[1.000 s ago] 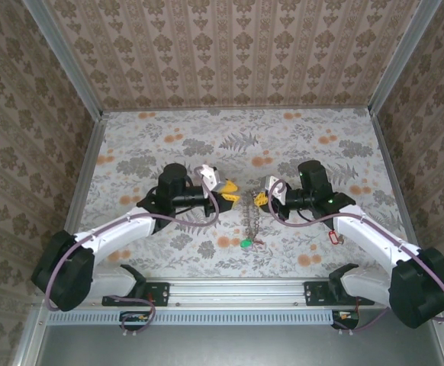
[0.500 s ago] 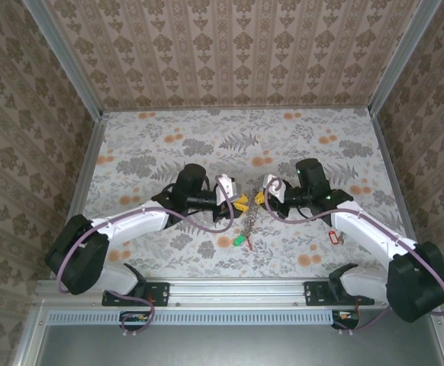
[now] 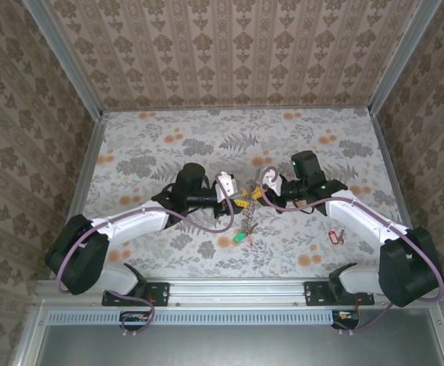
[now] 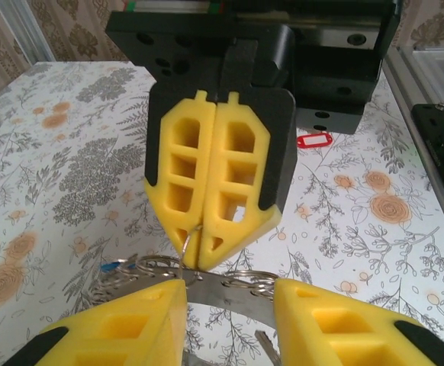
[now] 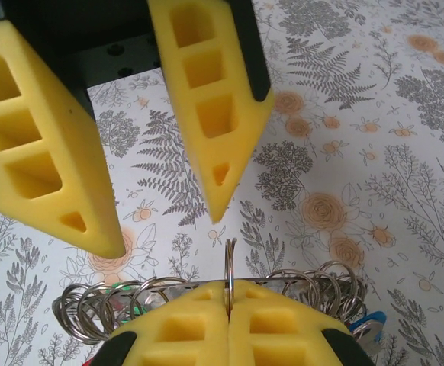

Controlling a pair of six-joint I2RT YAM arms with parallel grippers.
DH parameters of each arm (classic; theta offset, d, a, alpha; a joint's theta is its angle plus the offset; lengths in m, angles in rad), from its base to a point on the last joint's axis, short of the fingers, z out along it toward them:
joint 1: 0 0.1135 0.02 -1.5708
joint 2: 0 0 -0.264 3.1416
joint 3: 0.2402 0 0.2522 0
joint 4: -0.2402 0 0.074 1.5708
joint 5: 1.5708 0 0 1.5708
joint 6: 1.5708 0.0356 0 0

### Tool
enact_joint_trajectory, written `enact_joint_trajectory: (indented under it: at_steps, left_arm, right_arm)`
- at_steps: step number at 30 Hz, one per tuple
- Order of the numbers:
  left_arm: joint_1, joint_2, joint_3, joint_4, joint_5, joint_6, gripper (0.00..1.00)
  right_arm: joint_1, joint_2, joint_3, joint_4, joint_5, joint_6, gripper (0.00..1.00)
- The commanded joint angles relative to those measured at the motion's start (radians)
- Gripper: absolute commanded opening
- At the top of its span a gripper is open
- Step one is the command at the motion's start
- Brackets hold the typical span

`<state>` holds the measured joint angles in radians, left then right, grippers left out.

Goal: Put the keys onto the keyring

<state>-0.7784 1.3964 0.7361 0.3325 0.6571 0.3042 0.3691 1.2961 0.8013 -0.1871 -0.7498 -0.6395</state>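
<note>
The right gripper (image 5: 228,296) is closed tight on the keyring (image 5: 313,280) above the middle of the table (image 3: 153,137), and the left gripper (image 4: 230,293) stands partly open, the ring between its fingers. A green-tagged key (image 3: 239,238) seems already threaded. The red-tagged key (image 3: 333,236) lies loose at the near right, so it is not yet done.

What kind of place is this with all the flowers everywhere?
Probably a robot testing booth, not a home room. A left arm and a right arm are bolted to a metal rail at the near edge of a flowery table, and wallpapered walls box it in on three sides.
</note>
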Motion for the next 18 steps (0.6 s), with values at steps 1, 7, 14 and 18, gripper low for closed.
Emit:
enact_joint_trajectory:
  at_steps: [1,7,14,18]
  left_arm:
    - [-0.006,0.017,0.018,0.04,0.008,0.007,0.35]
    - [-0.007,0.037,0.041,0.021,0.004,0.013,0.35]
    - [-0.007,0.058,0.067,0.03,0.009,0.013,0.35]
    - [-0.006,0.07,0.075,0.021,0.017,0.017,0.31]
  right_arm:
    - [-0.001,-0.045,0.001,-0.004,-0.068,-0.06,0.0]
    - [-0.001,-0.057,0.001,-0.043,-0.07,-0.112,0.0]
    - [0.0,-0.057,0.001,-0.055,-0.066,-0.135,0.0]
    - [0.0,-0.055,0.001,-0.058,-0.066,-0.144,0.0]
